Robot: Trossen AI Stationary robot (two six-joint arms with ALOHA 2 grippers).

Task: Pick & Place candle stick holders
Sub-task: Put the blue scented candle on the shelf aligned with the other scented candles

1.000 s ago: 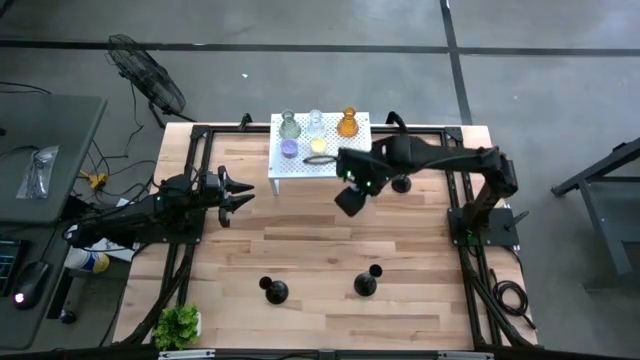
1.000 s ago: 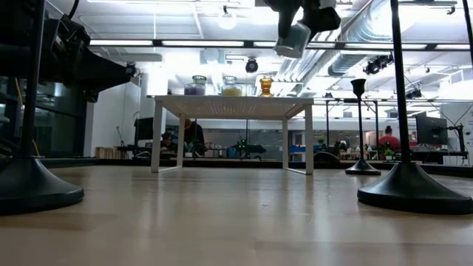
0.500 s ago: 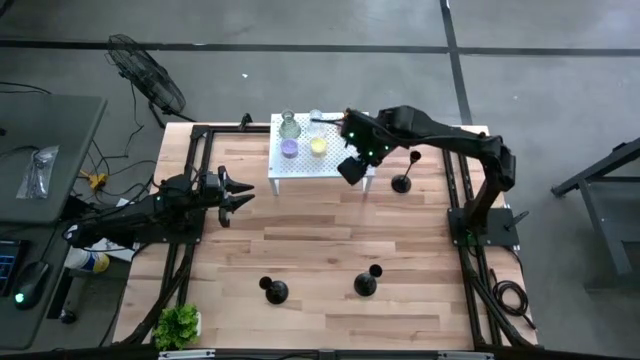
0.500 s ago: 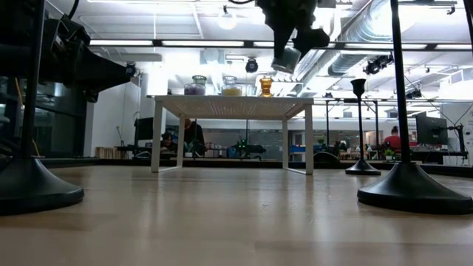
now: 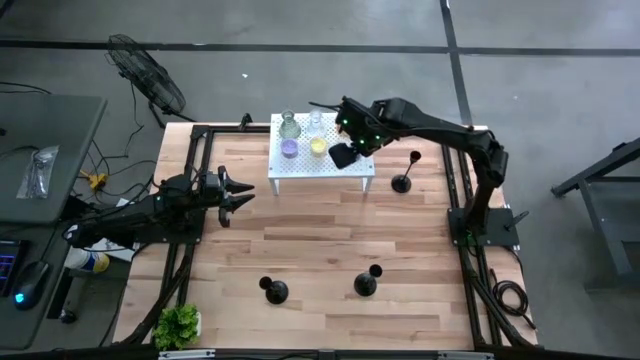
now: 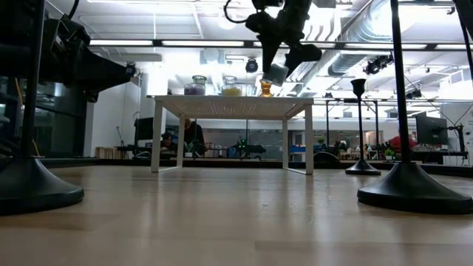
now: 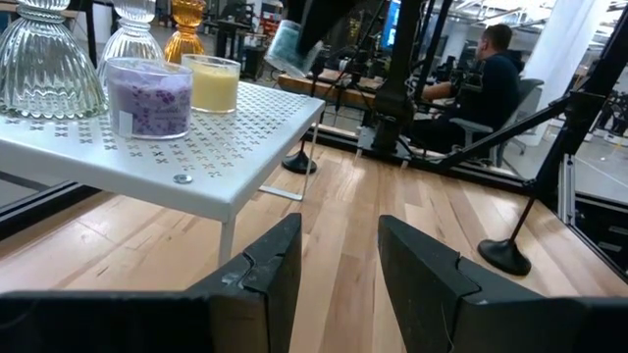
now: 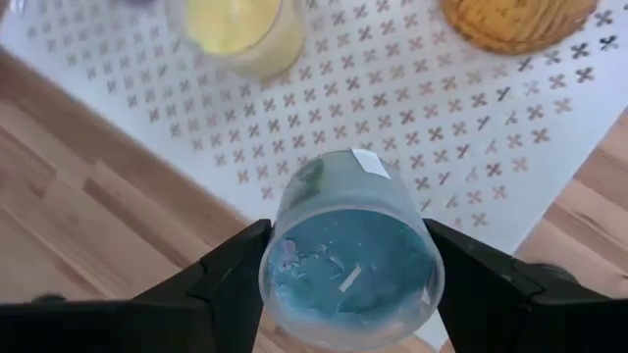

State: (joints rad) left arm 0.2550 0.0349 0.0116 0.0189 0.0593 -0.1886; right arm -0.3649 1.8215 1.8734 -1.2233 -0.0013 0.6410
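The right gripper (image 8: 343, 265) is grasping a round blue frosted glass cup (image 8: 348, 250), one dark finger on each side. It holds the cup in the air just over the white metal stand (image 5: 300, 165). This stand is a little flat table with thin legs, and its top is full of tiny cross-shaped holes.

On the stand sit more candle holders. There is a clear ribbed glass one shaped like a bell (image 7: 49, 64), a smaller clear ribbed glass one (image 7: 132, 39), a bumpy amber glass one (image 7: 186, 20), a round purple glass jar (image 7: 149, 96) and a smooth yellow glass jar (image 7: 211, 83). The purple and yellow jars stand side by side near the front edge.

The left gripper (image 7: 339, 260) waits low over the wooden bench (image 5: 320, 240), well apart from the stand. Its two dark fingers are apart and hold nothing.

Three black candle stick holders stand on the bench. Each has a round wide base and a thin stem. One (image 5: 402, 178) stands just beside the stand on the right side. The other two (image 5: 272, 290) (image 5: 367, 282) stand near the front edge of the bench. The bench is made of long pale wooden planks. A small green leafy plant (image 5: 178, 323) sits at the front left corner.
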